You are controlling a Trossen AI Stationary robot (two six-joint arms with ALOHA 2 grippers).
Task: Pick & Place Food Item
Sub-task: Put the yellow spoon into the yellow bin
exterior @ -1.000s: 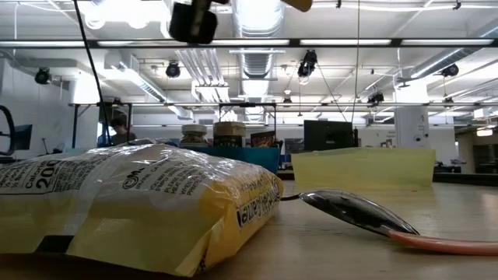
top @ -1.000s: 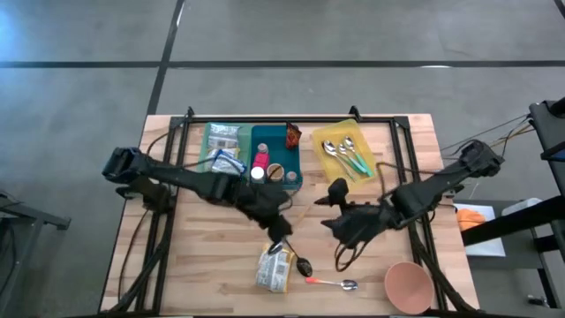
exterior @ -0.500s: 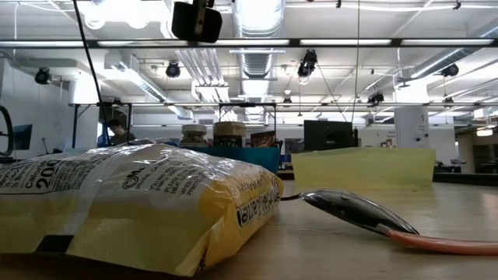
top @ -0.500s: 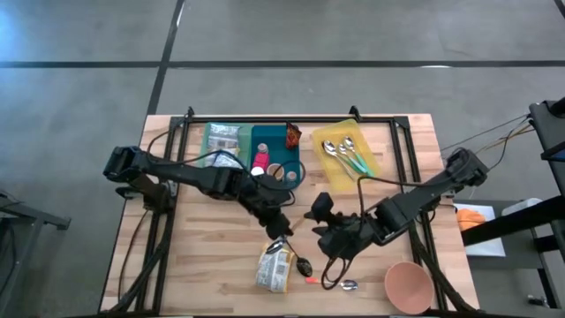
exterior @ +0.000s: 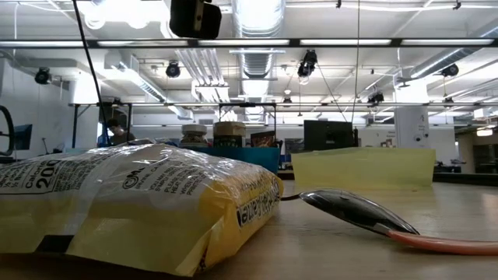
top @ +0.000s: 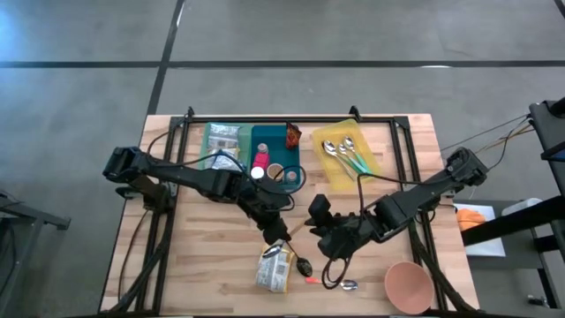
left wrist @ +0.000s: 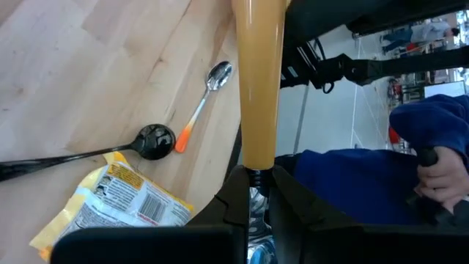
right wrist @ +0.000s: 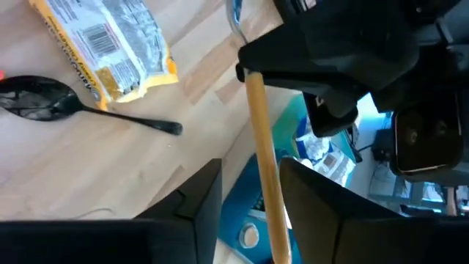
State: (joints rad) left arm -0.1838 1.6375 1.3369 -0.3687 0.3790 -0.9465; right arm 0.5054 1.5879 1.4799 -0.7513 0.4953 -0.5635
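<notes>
Tan stick [left wrist: 260,88] clamped at one end in the closed left gripper [left wrist: 253,198], raised off the table [top: 221,256] near its middle. Long axis running straight out from the left fingers; free end reaching to the right gripper [right wrist: 250,167]. Right fingers parted, one on each side of the stick, no firm grip visible.

Lying on the table below: yellow food packet [top: 274,268], black spoon [top: 303,264] just beside it, orange-handled spoon [top: 331,283] next along. Pink bowl [top: 408,284] near the front right corner. Teal bin [top: 287,146] and yellow tray [top: 331,132] at the far edge. Nothing but the stick between the two grippers.
</notes>
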